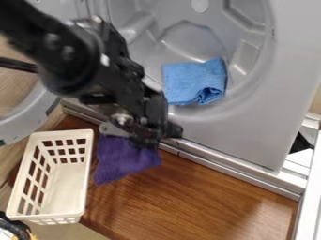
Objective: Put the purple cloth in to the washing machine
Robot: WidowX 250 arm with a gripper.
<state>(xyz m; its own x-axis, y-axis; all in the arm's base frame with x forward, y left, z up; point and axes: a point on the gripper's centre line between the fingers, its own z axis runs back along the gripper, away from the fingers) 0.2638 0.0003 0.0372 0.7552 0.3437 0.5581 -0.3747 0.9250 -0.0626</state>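
My gripper (147,139) looks like hard black plastic, mostly matt, with small glossy glints on its upper parts. Near it, the purple cloth (122,159) is soft, matt fabric, creased and a little fuzzy; the blue cloth (182,84) has a rougher, towel-like nap. The washing machine (241,136) reads as smooth grey plastic or painted metal (I can't tell which by eye) with a soft sheen. The basket (63,133) is smooth off-white plastic. Brown wood, or a wood-look finish, covers the board (201,201), its streaky grain satiny under the light.
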